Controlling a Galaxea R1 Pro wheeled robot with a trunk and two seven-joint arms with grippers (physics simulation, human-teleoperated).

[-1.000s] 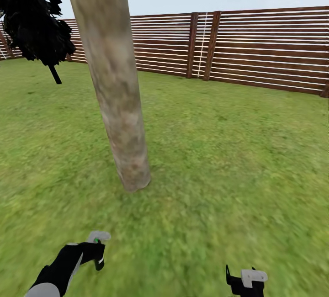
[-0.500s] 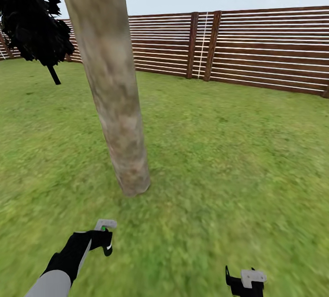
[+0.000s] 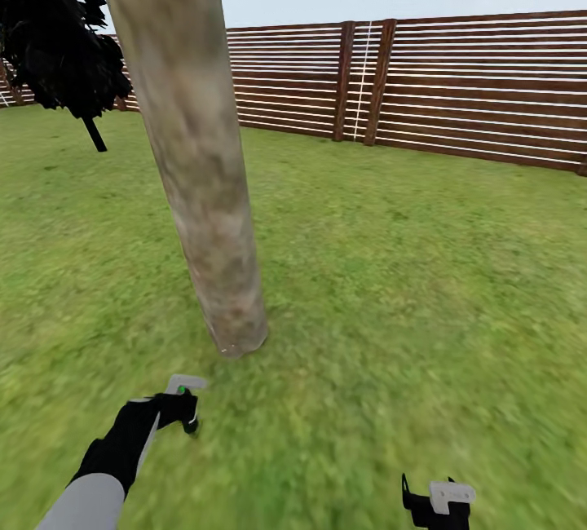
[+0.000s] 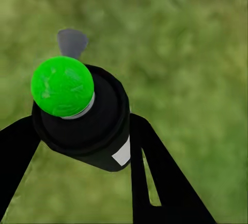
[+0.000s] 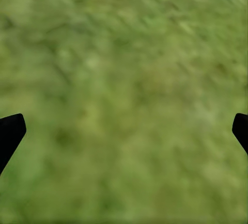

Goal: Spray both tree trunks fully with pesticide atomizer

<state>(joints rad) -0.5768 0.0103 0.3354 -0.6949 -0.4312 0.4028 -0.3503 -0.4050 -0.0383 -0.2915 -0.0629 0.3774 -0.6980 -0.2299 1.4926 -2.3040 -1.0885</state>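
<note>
One thick grey-brown mottled tree trunk [image 3: 208,187] rises from the lawn just ahead, left of centre. My left gripper [image 3: 183,412] is a short way in front of its foot, shut on the pesticide atomizer [image 3: 181,399]. In the left wrist view the atomizer [image 4: 98,125] is a dark bottle with a green dot on top, a white label and a grey nozzle, with a black finger [image 4: 155,177] on each side. My right gripper [image 3: 436,501] hangs low at the right, open over bare grass [image 5: 124,79]. The second tree is in view at the far left. Pesticide specks are too small to make out.
A brown slatted fence [image 3: 456,81] closes the lawn at the back. A dark-leaved thin-stemmed tree [image 3: 57,33] stands at the far left. Open grass [image 3: 424,269] stretches to the right of the trunk.
My left gripper has carried the atomizer forward, closer to the foot of the trunk. The trunk looms slightly larger as the view shifts. The right gripper has stayed put.
</note>
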